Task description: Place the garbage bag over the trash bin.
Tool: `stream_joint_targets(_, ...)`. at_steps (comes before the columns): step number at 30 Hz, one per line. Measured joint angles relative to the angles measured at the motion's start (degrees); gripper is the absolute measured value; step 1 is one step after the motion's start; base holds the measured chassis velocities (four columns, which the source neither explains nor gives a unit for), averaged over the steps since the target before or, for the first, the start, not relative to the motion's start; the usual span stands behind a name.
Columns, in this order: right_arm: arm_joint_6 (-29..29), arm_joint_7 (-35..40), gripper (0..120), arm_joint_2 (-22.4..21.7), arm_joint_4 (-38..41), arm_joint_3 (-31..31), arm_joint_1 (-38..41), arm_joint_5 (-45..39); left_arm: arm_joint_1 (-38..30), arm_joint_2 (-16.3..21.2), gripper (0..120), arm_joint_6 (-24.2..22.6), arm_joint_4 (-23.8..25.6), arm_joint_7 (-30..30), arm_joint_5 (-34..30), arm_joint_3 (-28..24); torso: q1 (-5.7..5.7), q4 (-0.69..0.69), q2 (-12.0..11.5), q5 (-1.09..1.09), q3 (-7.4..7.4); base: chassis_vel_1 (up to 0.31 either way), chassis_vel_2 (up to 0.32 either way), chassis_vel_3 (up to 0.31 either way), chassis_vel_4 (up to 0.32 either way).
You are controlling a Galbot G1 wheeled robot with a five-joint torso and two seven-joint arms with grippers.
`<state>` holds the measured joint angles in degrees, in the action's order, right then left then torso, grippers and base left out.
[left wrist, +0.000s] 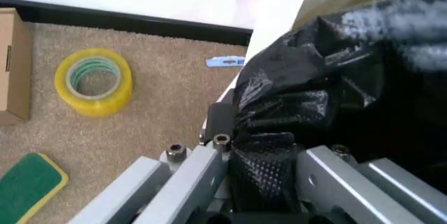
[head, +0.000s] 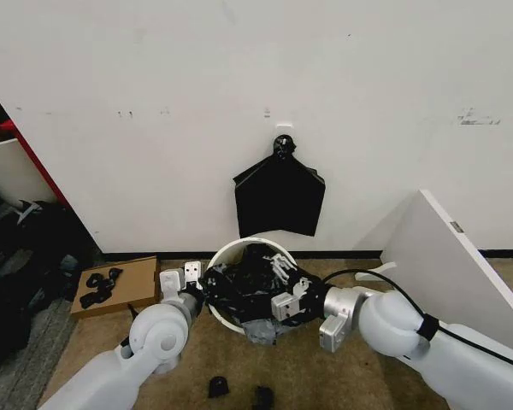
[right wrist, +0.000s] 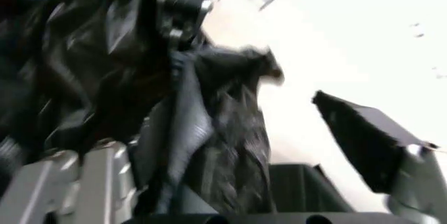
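The cream-white trash bin [head: 228, 250] stands on the carpet against the wall. The crinkled black garbage bag [head: 246, 284] lies bunched over its mouth and spills over the near rim. My left gripper [head: 197, 292] is at the bin's left rim, and in the left wrist view this gripper [left wrist: 262, 156] is shut on a fold of the bag [left wrist: 314, 93] beside the bin's white wall [left wrist: 279, 14]. At the bin's right front, my right gripper [head: 291, 301] is closing on bag film [right wrist: 209, 130].
A flat black bundle [head: 279, 195] hangs on the wall above the bin. A cardboard box [head: 115, 286] lies to the left and a white board [head: 449, 256] leans at the right. A yellow tape roll [left wrist: 94, 80] and green sponge [left wrist: 28, 182] lie on the carpet.
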<state>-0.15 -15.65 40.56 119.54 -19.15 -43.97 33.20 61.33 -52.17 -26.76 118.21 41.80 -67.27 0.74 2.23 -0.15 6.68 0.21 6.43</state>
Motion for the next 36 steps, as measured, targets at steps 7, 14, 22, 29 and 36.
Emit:
stream_joint_targets(7, 1.88, 1.9, 48, 1.43, -0.7, -1.96, 1.19, -0.31, 0.14, 0.09, 2, -0.19, 0.04, -0.08, -0.1, -0.01, 0.0, 0.0, 0.0, -0.01, 0.0, 0.0, 0.0, 0.0, 0.0)
stream_joint_targets(14, 1.76, 1.85, 23, 1.81, -1.43, -2.23, 1.77, -0.38, 0.43, 0.33, 2, -0.31, 0.42, -0.2, -0.11, 0.13, 0.0, 0.0, 0.0, -0.01, 0.0, 0.0, 0.0, 0.0, 0.0)
stream_joint_targets(22, -2.24, 1.05, 0, 0.92, -0.4, -2.26, 1.53, -4.82, 2.04, 0.97, 2, -0.05, 1.23, -1.47, 3.22, 0.8, 0.0, 0.0, 0.0, -0.01, 0.0, 0.0, 0.0, 0.0, 0.0)
stream_joint_targets(29, -2.6, 0.99, 0, 0.88, -0.17, -1.56, 2.2, -9.21, 3.22, 1.64, 2, 1.02, 1.41, -4.74, 8.87, 0.88, 0.0, -0.01, 0.0, -0.01, 0.0, 0.0, 0.0, 0.0, 0.0)
stream_joint_targets(36, -2.23, 2.07, 0, 1.65, -0.24, -1.51, 6.15, -14.6, 4.84, 2.85, 2, 1.5, 2.07, -9.31, 15.08, 0.73, 0.0, 0.0, 0.0, -0.01, 0.0, 0.0, 0.0, 0.0, 0.0)
